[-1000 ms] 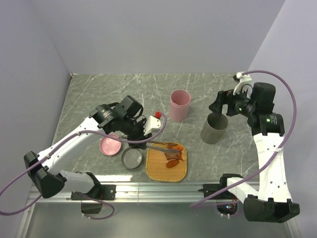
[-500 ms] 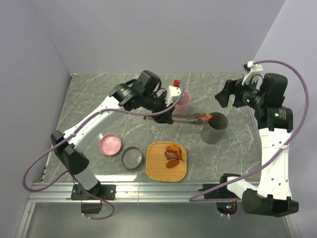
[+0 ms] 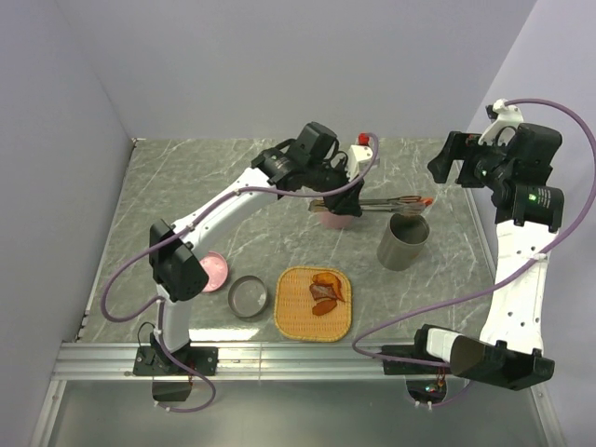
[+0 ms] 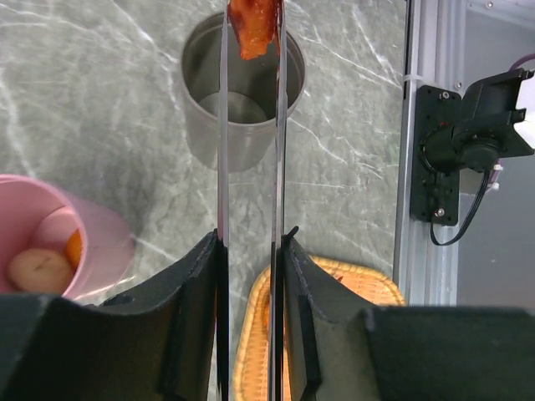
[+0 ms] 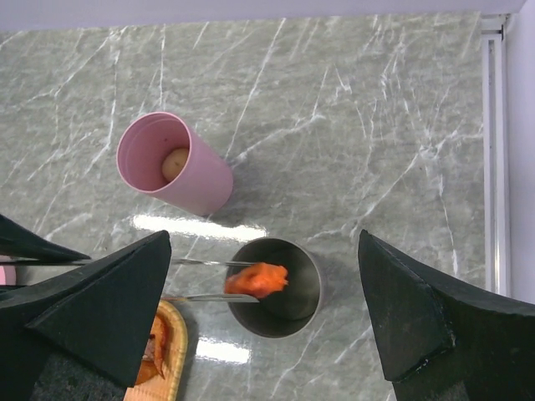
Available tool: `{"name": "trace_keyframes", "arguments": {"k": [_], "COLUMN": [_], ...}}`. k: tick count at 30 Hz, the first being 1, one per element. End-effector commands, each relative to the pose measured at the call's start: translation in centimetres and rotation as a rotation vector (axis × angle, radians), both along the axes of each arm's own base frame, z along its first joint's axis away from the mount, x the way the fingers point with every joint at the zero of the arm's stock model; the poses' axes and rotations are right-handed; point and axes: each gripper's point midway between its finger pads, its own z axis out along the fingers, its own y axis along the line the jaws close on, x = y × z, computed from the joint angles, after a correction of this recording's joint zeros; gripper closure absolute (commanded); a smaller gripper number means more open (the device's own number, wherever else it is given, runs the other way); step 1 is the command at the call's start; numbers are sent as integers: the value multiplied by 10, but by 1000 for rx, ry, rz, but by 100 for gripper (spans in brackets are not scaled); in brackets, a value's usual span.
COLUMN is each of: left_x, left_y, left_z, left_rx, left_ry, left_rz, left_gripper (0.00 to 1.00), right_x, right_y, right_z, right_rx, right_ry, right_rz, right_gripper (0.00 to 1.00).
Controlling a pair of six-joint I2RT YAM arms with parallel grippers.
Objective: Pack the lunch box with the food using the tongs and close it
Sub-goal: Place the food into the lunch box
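Over the mouth of the grey cup (image 4: 242, 117), the left gripper (image 4: 249, 241), clamped narrow on the tongs (image 4: 223, 150), holds their long axis pointing away from itself, an orange-brown food piece (image 4: 255, 29) pinched at the tips, while the right gripper (image 5: 266, 241) hangs wide and empty above it.

The black left gripper (image 4: 251, 244) clamped the long slim silver metal tongs (image 4: 223, 150); their tips pinched a small orange-red food piece (image 4: 255, 29) over the mouth of the tall grey plastic cup (image 4: 201, 138); at lower left, the tall pink plastic cup (image 4: 104, 242) held a pale beige ball (image 4: 38, 269) and an orange ball (image 4: 75, 248); the woven orange-yellow tray (image 4: 351, 280) lay below.
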Motion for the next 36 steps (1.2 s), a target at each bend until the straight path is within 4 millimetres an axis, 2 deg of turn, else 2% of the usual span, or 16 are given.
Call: {"name": "trace_keyframes", "arguments": {"k": [1,7,11,18,23,25,26,29,30,31,32,33,34,35,36], "left_x": [-5,-2,-3,-4,-4,-6,-11,-17,-23,-27,-32,-38,-45,-48,-53], "left_y": [-21,-24,-23,-21,-20,-14,-8,11,23,32,39,53,64,72,84], "left_z": [25,2,-5,-3,1,7,19,20,31,20,20,33,21,20,29], "left_rx": [-89,-56,-44,-40,-43,-53,-73,-57,-58,-30,-23,-36,-1,9,2], "left_ry": [-33,-15,-12,-18,-19,-19,-23,-26,-48,-48,-54,-85,-78,-87,-123], "left_rz": [-43,-37,-45,-50,-45,-44,-53,-57,-50,-55,-58,-53,-63,-60,-60], "left_gripper": [78,77,67,51,49,49,50,50,50,50,50,50,50,51,50], "right_x": [-3,-3,-3,-6,-6,-7,-8,-8,-8,-8,-8,-8,-8,-8,-9], "right_y": [0,0,0,2,1,1,2,2,3,3,4,5,6,6,7], "right_z": [17,15,12,13,11,11,11,10,8,6,5,0,0,-3,-6], "right_rx": [21,27,27,34,30,30,30,28,30,31,34,41,41,43,46], "right_ry": [-42,-37,-32,-34,-29,-33,-33,-30,-26,-22,-20,-11,-11,-6,2], "right_rz": [1,8,11,19,15,14,16,19,24,27,30,38,39,42,47], "right_gripper": [0,0,0,0,0,0,0,0,0,0,0,0,0,0,0]}}
